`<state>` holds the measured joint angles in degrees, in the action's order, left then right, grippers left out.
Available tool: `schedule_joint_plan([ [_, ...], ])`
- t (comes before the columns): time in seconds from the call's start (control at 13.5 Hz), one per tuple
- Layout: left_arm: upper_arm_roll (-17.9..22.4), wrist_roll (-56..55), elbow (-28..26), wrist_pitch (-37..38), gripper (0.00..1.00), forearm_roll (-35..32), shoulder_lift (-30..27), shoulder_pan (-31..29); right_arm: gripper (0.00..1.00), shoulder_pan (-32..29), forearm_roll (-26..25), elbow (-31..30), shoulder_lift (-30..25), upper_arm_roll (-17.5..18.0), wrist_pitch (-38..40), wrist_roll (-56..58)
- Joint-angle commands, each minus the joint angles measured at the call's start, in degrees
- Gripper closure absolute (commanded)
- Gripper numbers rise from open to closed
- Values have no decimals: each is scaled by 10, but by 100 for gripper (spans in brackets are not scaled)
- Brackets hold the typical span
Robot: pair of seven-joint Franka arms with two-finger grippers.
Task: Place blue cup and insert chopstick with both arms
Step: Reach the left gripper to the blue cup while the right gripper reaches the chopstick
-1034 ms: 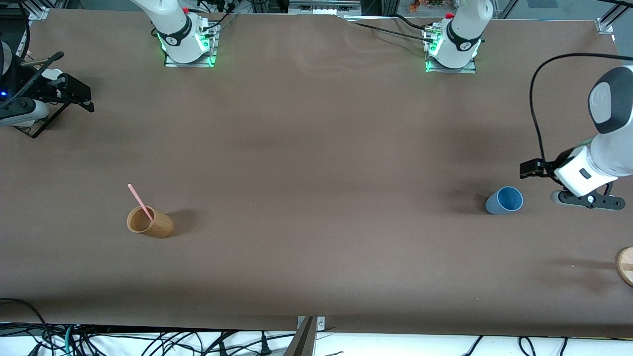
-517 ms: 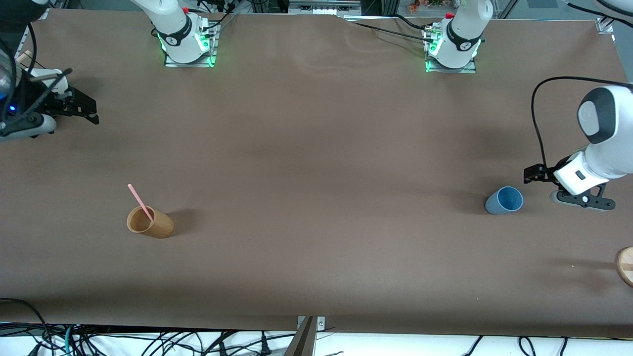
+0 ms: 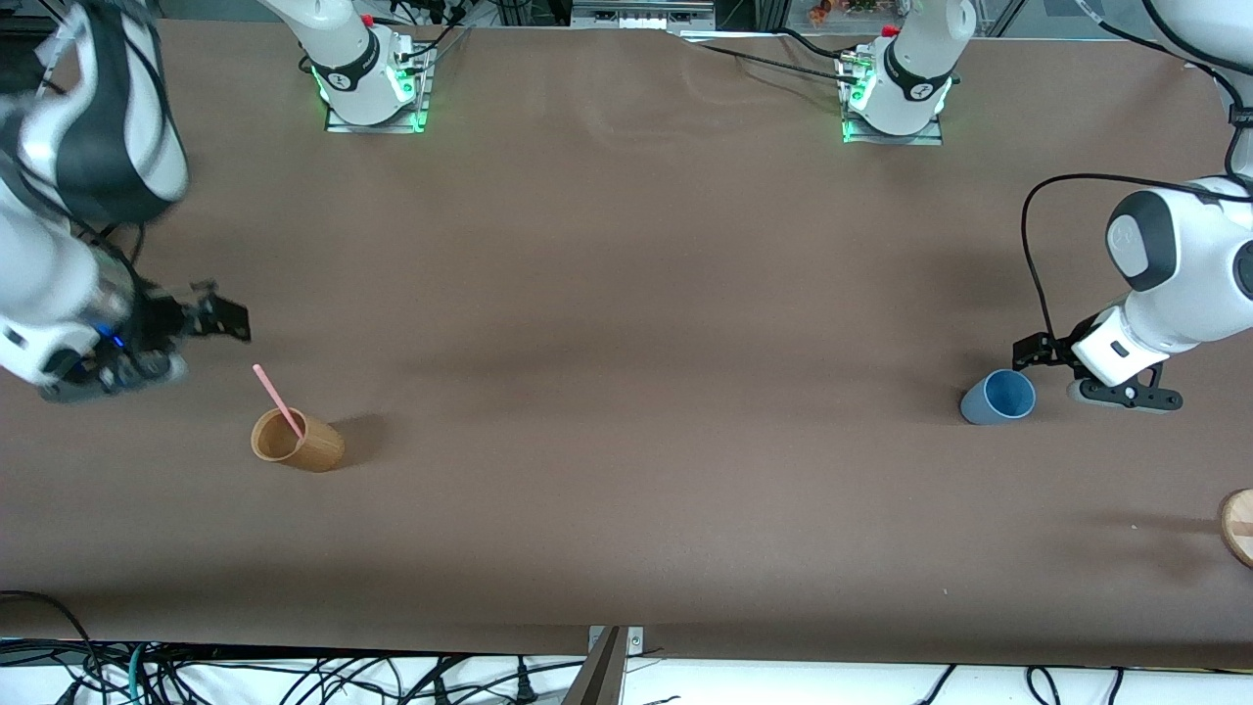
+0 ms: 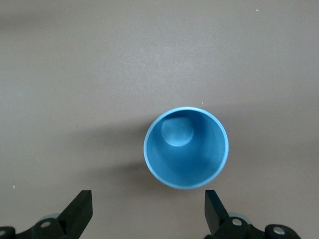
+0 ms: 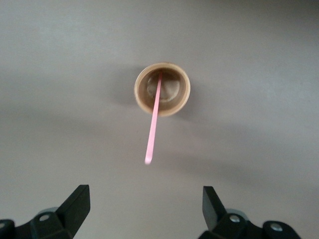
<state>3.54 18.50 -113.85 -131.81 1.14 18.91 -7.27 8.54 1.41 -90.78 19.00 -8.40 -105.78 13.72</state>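
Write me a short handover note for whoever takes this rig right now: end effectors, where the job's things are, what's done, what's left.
Left end effector: open, empty, beside the blue cup at the left arm's end of the table.
Right end effector: open, empty, close to the chopstick.
Chopstick stands leaning in the wooden cup at the right arm's end.
Done: nothing grasped.
Left: pick and place the blue cup, pull out the chopstick, insert it in the blue cup.

Left gripper moved close beside blue cup, right gripper swung over table near chopstick
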Motion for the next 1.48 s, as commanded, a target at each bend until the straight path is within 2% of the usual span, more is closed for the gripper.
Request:
schedule_joint_plan([
  [0.0,4,8,-1,-33,1,13,21,3,0,-5,14,64,62,0,-5,14],
  [0.15,4,8,0,-52,1,14,34,3,0,-5,31,98,104,0,-4,15],
  [0.37,4,7,0,-57,1,15,40,2,1,-5,30,100,127,0,-8,16],
  [0.59,4,6,1,-71,4,24,57,2,9,-5,27,95,142,0,-7,17],
  [0.66,4,6,2,-71,22,24,58,2,13,-5,26,95,146,0,-7,17],
  [0.74,4,6,3,-71,45,24,58,2,17,-5,28,90,147,0,-7,17],
  [0.96,4,6,3,-74,97,24,61,2,40,-5,31,71,147,0,-1,16],
  [1.03,4,6,3,-72,100,24,61,2,48,-5,32,66,147,0,0,16],
  [1.4,4,-8,8,-65,100,23,61,7,89,-6,33,66,147,1,0,24],
])
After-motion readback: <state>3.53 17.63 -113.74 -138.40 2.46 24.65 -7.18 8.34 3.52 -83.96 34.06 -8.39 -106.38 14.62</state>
